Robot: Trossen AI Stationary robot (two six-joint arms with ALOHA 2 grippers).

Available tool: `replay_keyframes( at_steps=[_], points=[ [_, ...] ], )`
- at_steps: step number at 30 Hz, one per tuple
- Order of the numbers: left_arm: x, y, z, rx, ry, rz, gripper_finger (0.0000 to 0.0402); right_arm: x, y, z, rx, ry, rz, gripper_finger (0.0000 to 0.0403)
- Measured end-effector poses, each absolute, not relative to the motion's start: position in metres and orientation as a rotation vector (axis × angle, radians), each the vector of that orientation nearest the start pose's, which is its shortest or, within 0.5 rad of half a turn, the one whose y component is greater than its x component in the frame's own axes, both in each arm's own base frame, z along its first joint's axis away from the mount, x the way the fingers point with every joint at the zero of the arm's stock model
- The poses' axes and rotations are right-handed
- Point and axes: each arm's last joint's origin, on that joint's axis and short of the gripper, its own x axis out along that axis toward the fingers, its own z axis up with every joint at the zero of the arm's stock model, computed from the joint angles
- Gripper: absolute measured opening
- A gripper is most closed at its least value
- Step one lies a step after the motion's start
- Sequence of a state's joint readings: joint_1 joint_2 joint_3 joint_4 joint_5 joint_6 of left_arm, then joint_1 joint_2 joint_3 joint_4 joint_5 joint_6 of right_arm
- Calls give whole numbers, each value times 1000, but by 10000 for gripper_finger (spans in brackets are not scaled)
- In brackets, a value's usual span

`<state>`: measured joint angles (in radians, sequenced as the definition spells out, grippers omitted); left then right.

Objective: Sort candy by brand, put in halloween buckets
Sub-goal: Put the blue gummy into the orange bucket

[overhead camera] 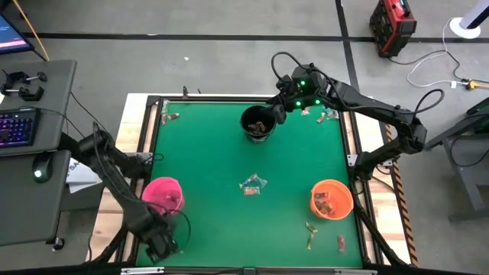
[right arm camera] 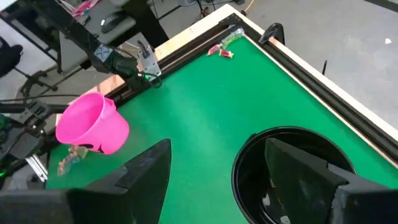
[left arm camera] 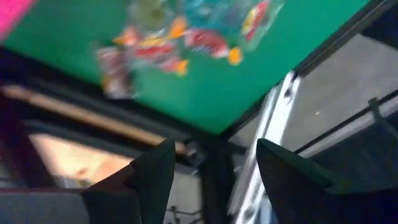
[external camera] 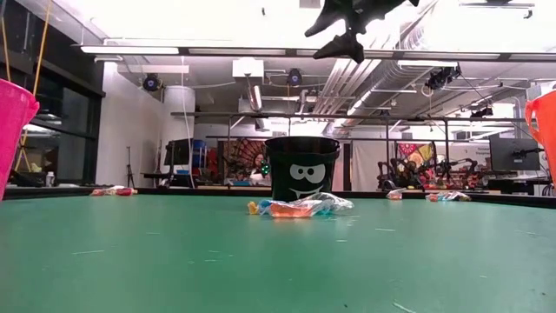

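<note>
Pink bucket nr front, orange bucket w/ candy — both grippers' fingers apart.

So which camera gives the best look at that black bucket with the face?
The low view: the black bucket stands side-on, its face showing. The high view looks into it from above, and the right wrist view does too. The left wrist view misses it.

on the green bench stand three buckets: the black bucket near the far edge, the pink bucket at the left, the orange bucket at the right. a small candy pile lies in the middle. the right end effector hangs just beside the black bucket, the left end effector at the near left corner.
</note>
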<state>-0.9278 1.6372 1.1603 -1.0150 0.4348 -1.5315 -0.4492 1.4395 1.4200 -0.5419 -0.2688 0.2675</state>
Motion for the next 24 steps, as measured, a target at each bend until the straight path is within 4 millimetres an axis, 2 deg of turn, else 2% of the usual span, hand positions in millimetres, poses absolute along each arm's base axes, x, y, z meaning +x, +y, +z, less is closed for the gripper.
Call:
replay_keyframes(
  at_steps=[5, 10, 14, 19, 24],
  points=[
    [171, -253, 189, -652, 1914, 353, 213, 285, -129, 369, 444, 504, -243, 254],
    [178, -259, 182, -629, 1812, 372, 213, 285, -129, 369, 443, 505, -240, 254],
    [182, -259, 184, -632, 1715, 379, 213, 284, -129, 369, 444, 511, -240, 254],
    [182, -255, 184, -598, 1720, 393, 213, 284, -128, 368, 447, 521, -240, 254],
    [180, -245, 195, -569, 1731, 380, 213, 284, -128, 368, 449, 520, -240, 254]
  ],
)
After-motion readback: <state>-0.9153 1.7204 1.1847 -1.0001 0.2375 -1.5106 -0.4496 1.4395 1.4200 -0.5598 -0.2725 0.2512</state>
